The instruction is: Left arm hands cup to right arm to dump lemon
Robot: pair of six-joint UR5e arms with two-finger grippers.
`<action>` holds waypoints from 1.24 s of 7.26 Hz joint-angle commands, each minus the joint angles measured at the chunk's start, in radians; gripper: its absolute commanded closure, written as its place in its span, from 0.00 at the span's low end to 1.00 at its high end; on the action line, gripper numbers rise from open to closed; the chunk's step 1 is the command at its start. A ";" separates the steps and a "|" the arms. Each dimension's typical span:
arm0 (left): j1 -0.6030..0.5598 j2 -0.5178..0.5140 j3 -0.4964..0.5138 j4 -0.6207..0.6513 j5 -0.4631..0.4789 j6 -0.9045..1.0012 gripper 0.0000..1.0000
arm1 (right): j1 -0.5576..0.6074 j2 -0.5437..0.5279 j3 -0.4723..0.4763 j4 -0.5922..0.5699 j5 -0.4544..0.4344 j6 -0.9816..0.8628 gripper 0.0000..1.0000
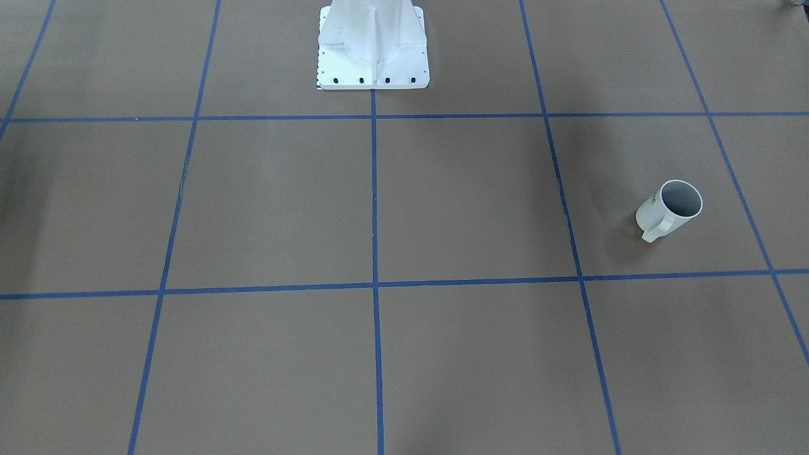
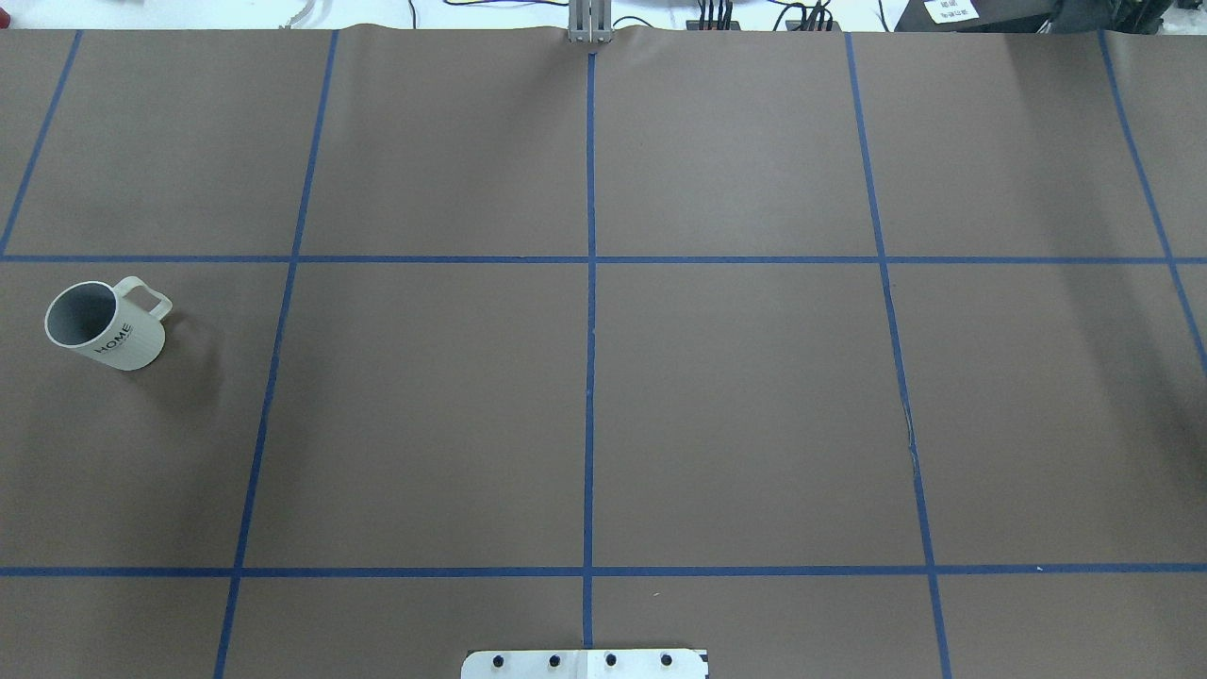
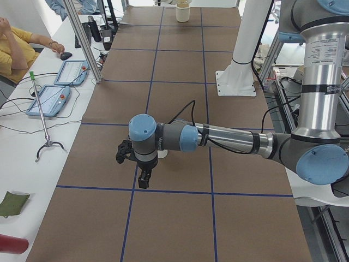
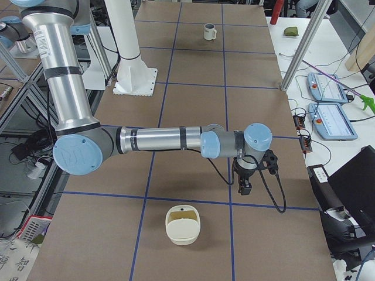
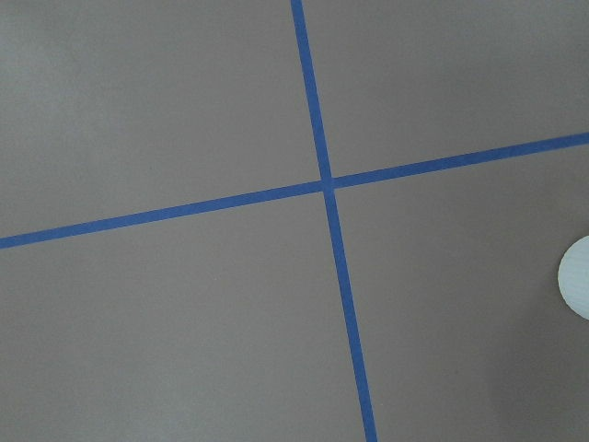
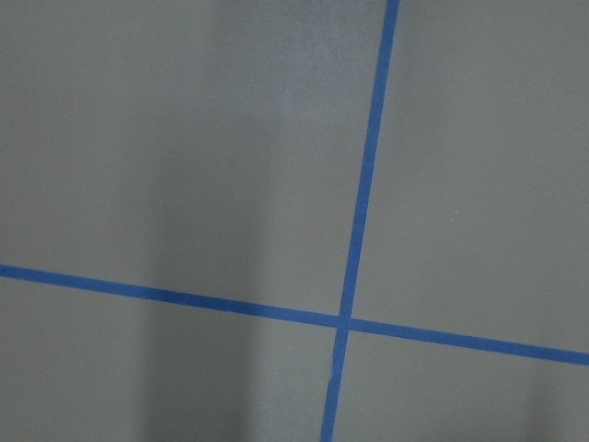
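I have the cup [image 2: 106,326] upright on the table [image 2: 735,405], at 9 o'clock in the overhead view and close to the left edge. Its handle is turned toward 1 o'clock, the HOME lettering faces the camera, and the inside is grey. The front view mirrors this. There the cup sits at 3 o'clock with the handle at its 7 o'clock and the lettering almost hidden. In both views bare brown paper runs from the cup to the nearest tape [image 2: 590,377] lines and on toward the white base [image 1: 373,50]. Neither view shows an arm, so I only get those from the table ends. From the left end, the left arm [image 3: 229,141] is held high and stretched across the table, wrist turned down. The left gripper [image 3: 143,177] hangs over a tape line, and a sliver of white shows behind the wrist. From the right end, the right arm [image 4: 158,139] reaches out the same way with the right gripper [image 4: 245,186] pointing down. A cream tub [image 4: 183,225] lies apart from it at 6 o'clock, and the cup is tiny at 12 o'clock. The wrist cameras give me only paper and crossed tape, plus a white rounded edge at 3 o'clock on the left one. I cannot tell how either gripper's jaws stand, and I see nothing between them.
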 commanded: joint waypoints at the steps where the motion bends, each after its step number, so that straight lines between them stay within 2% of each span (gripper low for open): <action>1: -0.001 0.002 0.022 -0.020 0.004 -0.007 0.00 | 0.000 -0.059 0.099 -0.002 -0.003 -0.001 0.00; 4: -0.001 0.011 0.030 -0.070 0.010 -0.002 0.00 | -0.001 -0.116 0.153 -0.007 -0.006 -0.004 0.00; 7: -0.001 0.013 0.031 -0.070 0.010 -0.005 0.00 | -0.012 -0.153 0.153 -0.007 -0.062 -0.012 0.00; 9: -0.001 0.016 0.031 -0.070 0.012 -0.007 0.00 | -0.012 -0.185 0.139 -0.010 -0.041 -0.009 0.00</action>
